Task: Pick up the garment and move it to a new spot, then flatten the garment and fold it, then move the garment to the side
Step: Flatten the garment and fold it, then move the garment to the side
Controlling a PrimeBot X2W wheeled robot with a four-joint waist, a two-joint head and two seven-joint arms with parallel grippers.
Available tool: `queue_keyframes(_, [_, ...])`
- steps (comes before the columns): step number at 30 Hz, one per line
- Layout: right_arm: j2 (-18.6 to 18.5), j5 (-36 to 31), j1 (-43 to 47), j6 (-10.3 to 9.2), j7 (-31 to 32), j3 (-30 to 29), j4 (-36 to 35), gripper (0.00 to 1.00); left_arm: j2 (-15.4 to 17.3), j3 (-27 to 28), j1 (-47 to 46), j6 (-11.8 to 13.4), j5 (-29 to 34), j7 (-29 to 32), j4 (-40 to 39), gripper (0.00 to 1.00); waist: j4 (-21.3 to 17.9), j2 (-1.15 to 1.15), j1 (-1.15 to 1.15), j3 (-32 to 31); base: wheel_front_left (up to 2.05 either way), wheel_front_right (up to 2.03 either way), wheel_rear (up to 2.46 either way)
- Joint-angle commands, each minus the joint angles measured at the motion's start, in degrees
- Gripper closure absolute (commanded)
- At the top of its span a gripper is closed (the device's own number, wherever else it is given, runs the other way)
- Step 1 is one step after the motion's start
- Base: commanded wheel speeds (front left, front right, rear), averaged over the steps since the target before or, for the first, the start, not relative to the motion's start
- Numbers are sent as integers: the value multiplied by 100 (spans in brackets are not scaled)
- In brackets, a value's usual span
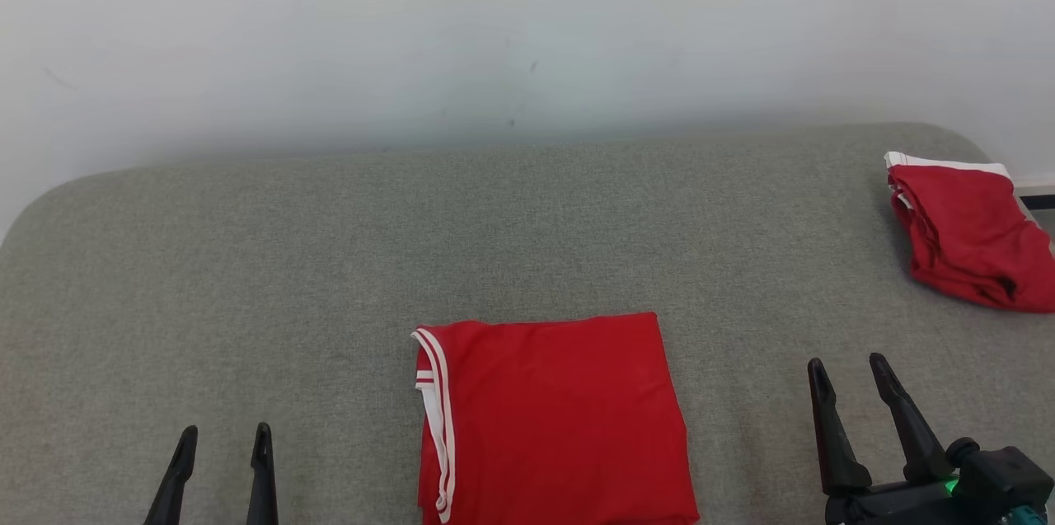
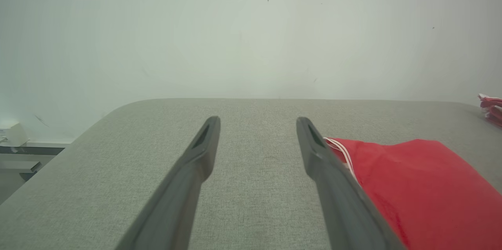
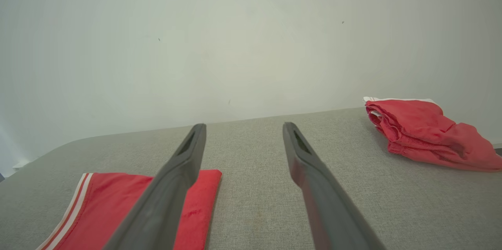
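Observation:
A red garment (image 1: 552,418) with white striped trim lies folded into a flat rectangle at the near middle of the grey padded table (image 1: 330,261). It also appears as a red garment (image 2: 423,187) at the right of the left wrist view and as a red garment (image 3: 117,210) at the lower left of the right wrist view. My left gripper (image 1: 227,438) stands open to the garment's left, off the cloth, with nothing between its fingers. On the garment's right, my right gripper (image 1: 849,368) is open and empty as well.
A second red garment (image 1: 968,232) with a white band lies bunched at the table's far right edge, seen too as a red pile (image 3: 427,134). A pale wall (image 1: 527,30) rises behind the table. A white shelf unit (image 2: 15,140) stands beyond the table's left end.

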Motion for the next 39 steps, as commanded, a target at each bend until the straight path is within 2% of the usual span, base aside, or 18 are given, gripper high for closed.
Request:
queue_keyframes(1, [13,-46,47,-15,-2,-17,23,0,32,17,74,-22,-16,-2,-31,0,23,0,1,-12,0,0,0])
queue_keyframes(22, [53,-22,-17,-15,-2,107,257,0,52,0,62,-103,-48,-2,14,0,65,0,1,7,0,0,0])
queue_keyframes(28, [-34,57,-317,-15,147,383,409,0,23,-39,-21,-110,9,-2,39,0,128,0,1,74,0,0,0])
queue_keyframes(33, [18,298,-793,-15,358,673,803,0,-4,-125,-168,-111,76,-2,23,0,255,0,1,260,0,0,0])
queue_keyframes(39, [1,231,-1404,-15,594,1009,1757,0,-37,-226,-364,-109,138,-2,61,0,439,0,1,496,0,0,0])
